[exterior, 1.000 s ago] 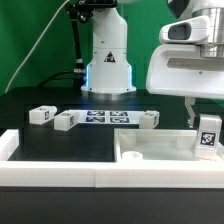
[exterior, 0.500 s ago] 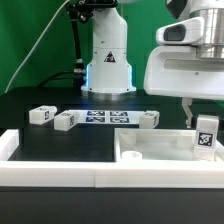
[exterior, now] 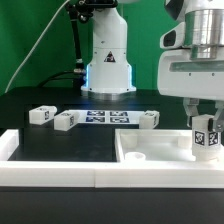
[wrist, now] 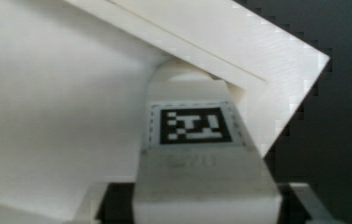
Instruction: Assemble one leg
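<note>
My fingers [exterior: 206, 122] are clamped on the leg [exterior: 206, 137] — upright, tag facing out, over the white panel [exterior: 150, 150] at the exterior view's right, w/ three other legs [exterior: 66, 120] back on the tabletop [exterior: 50, 140].

- The black table [exterior: 40, 140] carries everything.
- Three loose white legs lie on it in a row: one [exterior: 41, 115] toward the exterior view's left, a second [exterior: 66, 121] just beside it, a third [exterior: 148, 120] further right.
- The marker board [exterior: 108, 118] lies flat between the second and third.
- The large white panel [exterior: 150, 152] rests at the front right.
</note>
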`<action>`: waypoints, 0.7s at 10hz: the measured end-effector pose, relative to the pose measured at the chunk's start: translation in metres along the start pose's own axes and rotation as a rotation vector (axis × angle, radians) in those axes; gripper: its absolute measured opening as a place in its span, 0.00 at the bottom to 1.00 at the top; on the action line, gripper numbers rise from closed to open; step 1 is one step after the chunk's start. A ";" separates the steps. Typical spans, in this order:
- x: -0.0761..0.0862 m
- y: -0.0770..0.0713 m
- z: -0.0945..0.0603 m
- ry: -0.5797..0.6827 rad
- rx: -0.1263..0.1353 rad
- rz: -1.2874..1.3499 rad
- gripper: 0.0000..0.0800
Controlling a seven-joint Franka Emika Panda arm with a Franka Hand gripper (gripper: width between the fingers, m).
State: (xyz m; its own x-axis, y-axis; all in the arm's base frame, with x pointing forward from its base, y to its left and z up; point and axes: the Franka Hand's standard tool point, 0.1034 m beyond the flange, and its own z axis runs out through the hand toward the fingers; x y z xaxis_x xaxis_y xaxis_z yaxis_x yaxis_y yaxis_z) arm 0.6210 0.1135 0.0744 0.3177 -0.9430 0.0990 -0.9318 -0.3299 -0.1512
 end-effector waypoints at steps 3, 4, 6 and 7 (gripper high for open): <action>0.000 0.002 0.000 -0.012 -0.031 0.409 0.37; -0.001 0.003 0.000 -0.023 -0.032 0.480 0.37; -0.002 0.002 0.000 -0.038 -0.049 0.680 0.37; -0.002 0.002 0.000 -0.050 -0.049 0.706 0.37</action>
State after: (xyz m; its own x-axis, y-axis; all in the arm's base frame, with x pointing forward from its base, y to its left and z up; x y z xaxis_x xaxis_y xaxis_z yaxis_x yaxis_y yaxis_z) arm 0.6184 0.1148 0.0737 -0.3586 -0.9320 -0.0520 -0.9246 0.3623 -0.1180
